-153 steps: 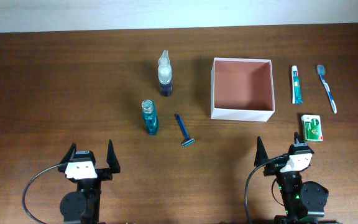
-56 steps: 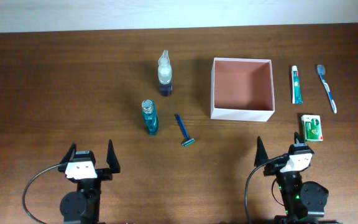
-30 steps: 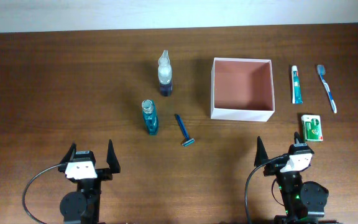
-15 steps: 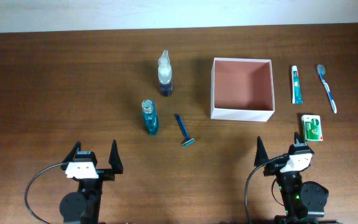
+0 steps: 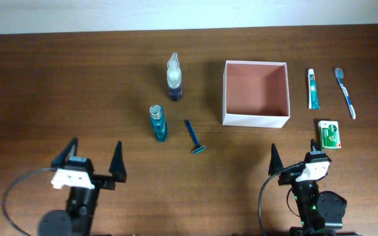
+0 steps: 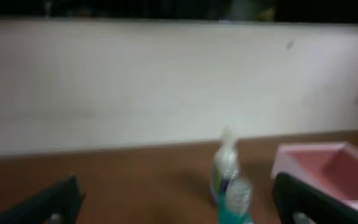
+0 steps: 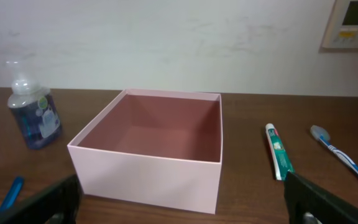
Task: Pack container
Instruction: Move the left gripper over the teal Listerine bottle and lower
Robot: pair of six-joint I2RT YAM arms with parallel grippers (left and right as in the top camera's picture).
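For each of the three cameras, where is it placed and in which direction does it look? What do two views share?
Overhead: above the table, looking down at a slant toward the far wall; at the lower edge, left pincer and right pincer, both open.
Left wrist: low on the left arm, facing the far wall, blurred; its own fingertips at the lower corners.
Right wrist: low on the right arm, facing the same wall; its own fingertips at the lower corners.
Shared: both wrist views show the container and the pump bottle.

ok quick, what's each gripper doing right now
Left gripper: open, holding nothing.
Right gripper: open, holding nothing.
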